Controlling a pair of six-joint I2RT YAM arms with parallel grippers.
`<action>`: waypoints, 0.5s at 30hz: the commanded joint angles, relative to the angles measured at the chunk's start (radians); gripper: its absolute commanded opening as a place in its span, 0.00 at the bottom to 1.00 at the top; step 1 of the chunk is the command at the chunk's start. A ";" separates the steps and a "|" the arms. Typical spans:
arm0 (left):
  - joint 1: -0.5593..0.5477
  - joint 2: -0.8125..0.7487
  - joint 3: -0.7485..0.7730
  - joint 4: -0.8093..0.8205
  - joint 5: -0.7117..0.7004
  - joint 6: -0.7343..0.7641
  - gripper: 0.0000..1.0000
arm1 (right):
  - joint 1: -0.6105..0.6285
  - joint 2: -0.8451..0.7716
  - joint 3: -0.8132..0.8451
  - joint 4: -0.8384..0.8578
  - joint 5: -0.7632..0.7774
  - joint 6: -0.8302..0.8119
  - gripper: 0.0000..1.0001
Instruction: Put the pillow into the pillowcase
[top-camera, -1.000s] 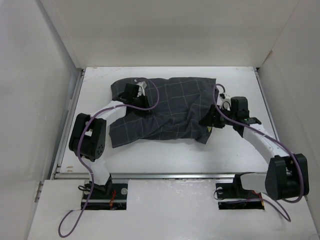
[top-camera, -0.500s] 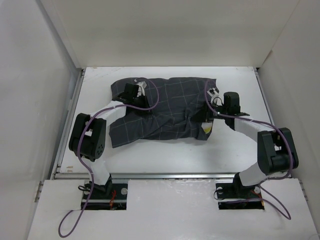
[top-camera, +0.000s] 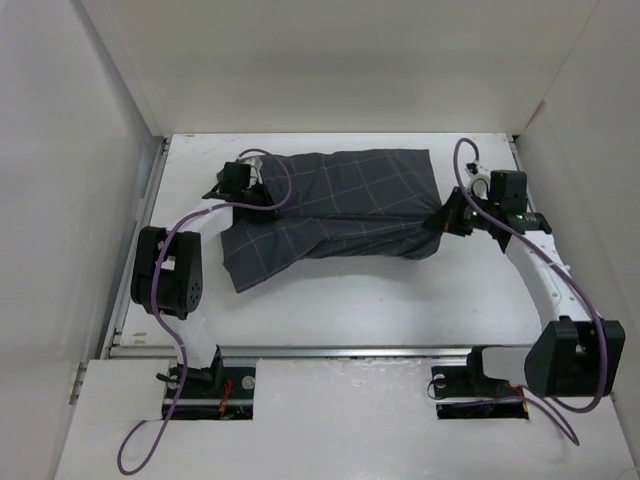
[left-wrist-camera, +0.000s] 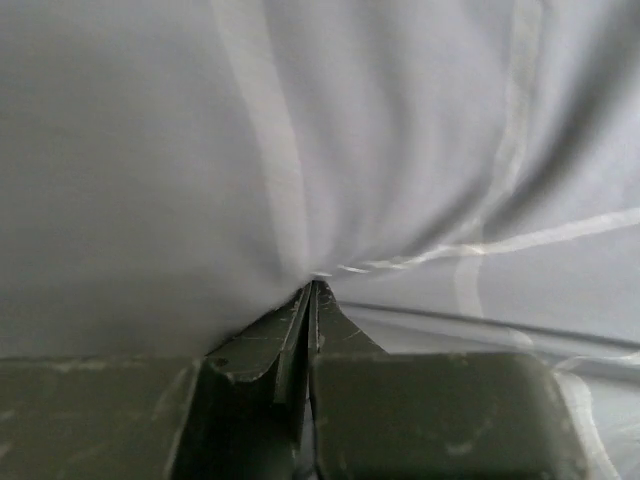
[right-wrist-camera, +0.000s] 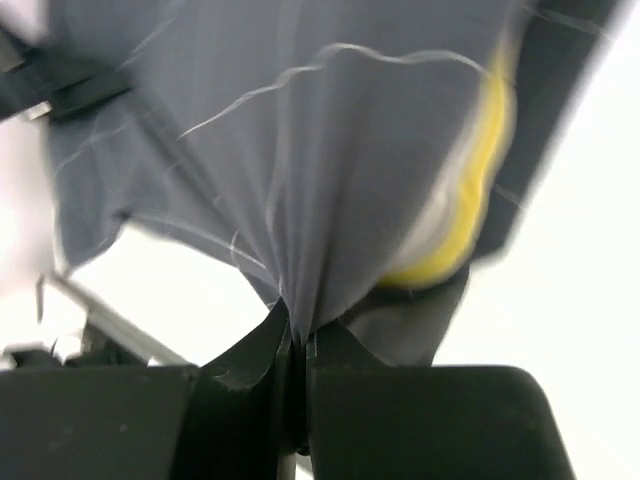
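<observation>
Both arms have just drawn apart, the left gripper (left-wrist-camera: 312, 290) and right gripper (right-wrist-camera: 292, 315) each pinching the pillowcase (top-camera: 340, 205) taut across the table (top-camera: 350, 300), so the pillow (right-wrist-camera: 470, 190) seems nearly all inside, with only a yellow edge showing.

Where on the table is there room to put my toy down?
The widest bare patch of table lies in front, between the pillowcase and the arm bases. A thinner strip runs behind it, along the back wall. Both ends are crowded: the left pincer and right pincer are shut on the cloth there.
</observation>
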 joint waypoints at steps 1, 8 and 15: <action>0.085 0.026 -0.033 -0.096 -0.220 0.040 0.00 | -0.111 -0.102 0.107 -0.252 0.294 -0.017 0.00; 0.119 0.066 -0.001 -0.106 -0.240 0.049 0.00 | -0.111 -0.180 0.307 -0.455 0.674 0.031 0.11; 0.148 0.066 0.021 -0.116 -0.240 0.049 0.00 | -0.111 -0.211 0.430 -0.567 1.059 0.109 0.22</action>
